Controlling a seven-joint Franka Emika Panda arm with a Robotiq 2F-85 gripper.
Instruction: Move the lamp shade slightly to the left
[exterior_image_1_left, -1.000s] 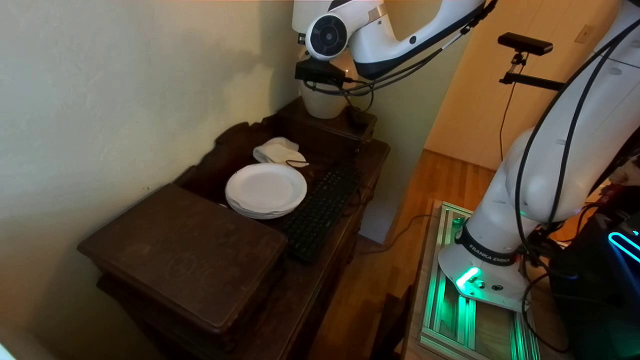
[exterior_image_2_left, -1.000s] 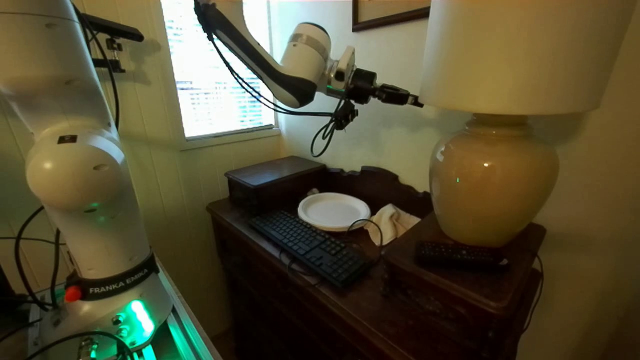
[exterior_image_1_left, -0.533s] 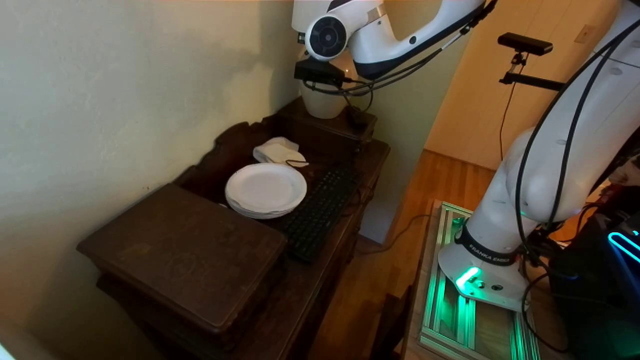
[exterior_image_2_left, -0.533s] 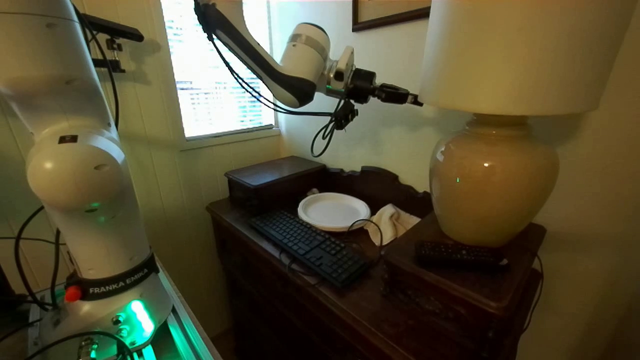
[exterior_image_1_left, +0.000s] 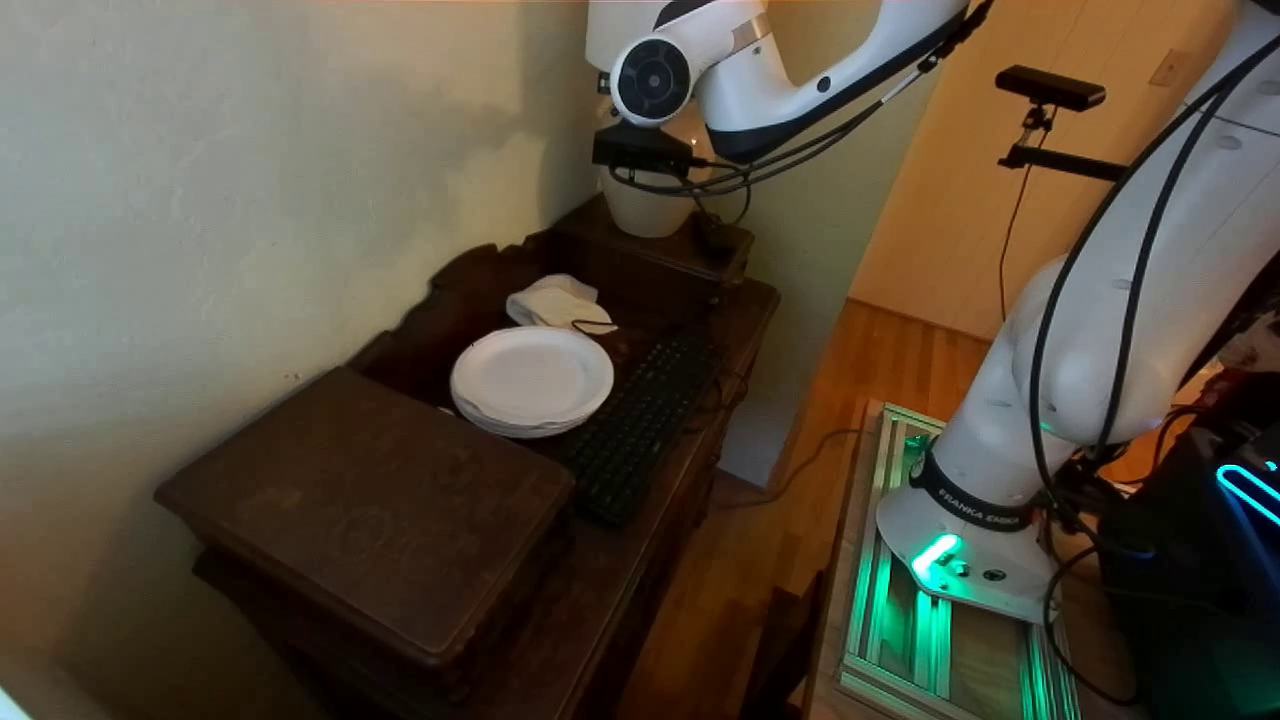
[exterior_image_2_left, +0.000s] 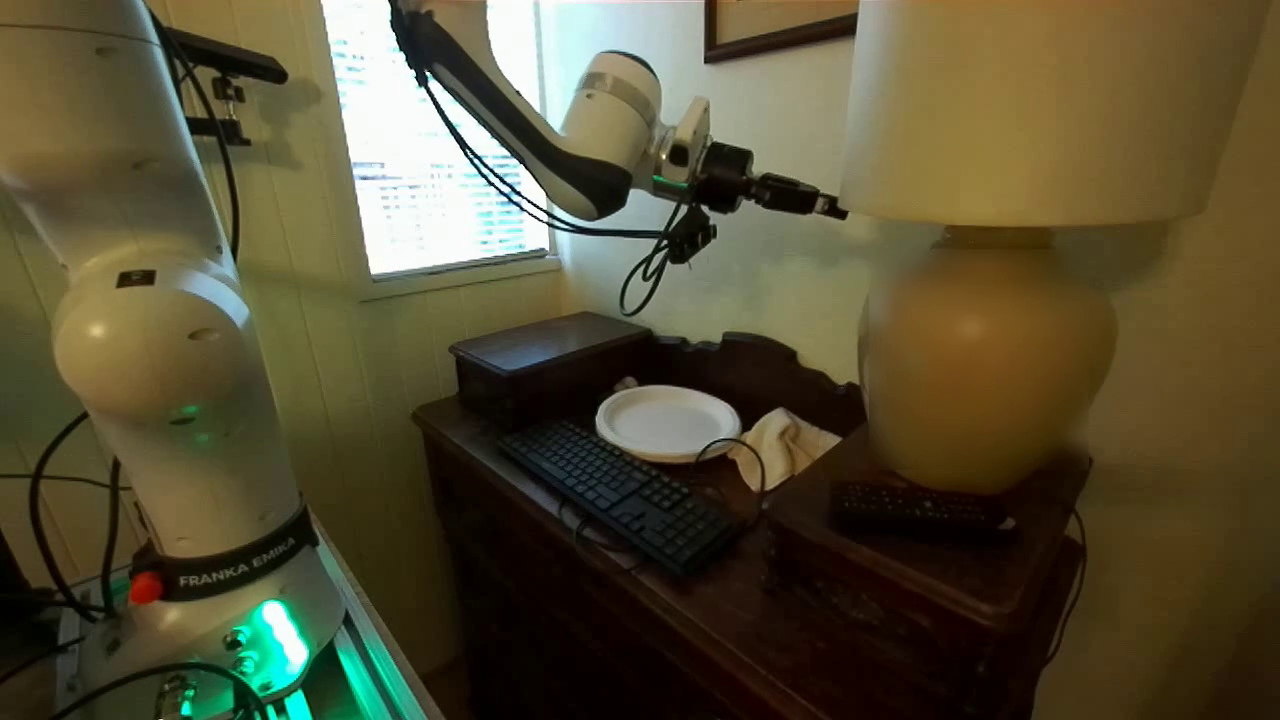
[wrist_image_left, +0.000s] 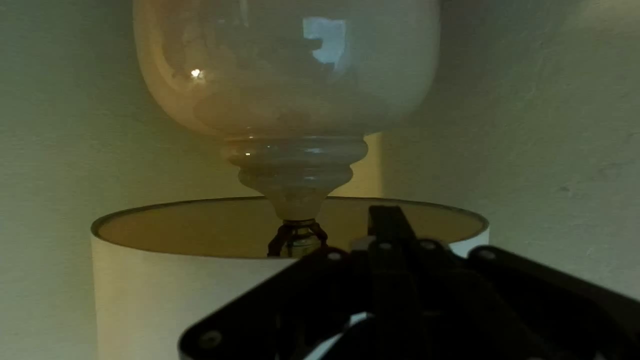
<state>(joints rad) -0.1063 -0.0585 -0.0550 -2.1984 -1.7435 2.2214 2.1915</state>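
Wrist view: the gripper (wrist_image_left: 387, 220) was closed and empty; in an exterior view it hung just left of the lamp shade (exterior_image_2_left: 1035, 115).

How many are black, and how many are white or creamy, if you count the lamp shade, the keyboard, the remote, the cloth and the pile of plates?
Black: 2 (keyboard, remote)
White or cream: 3 (lamp shade, cloth, pile of plates)
Total: 5
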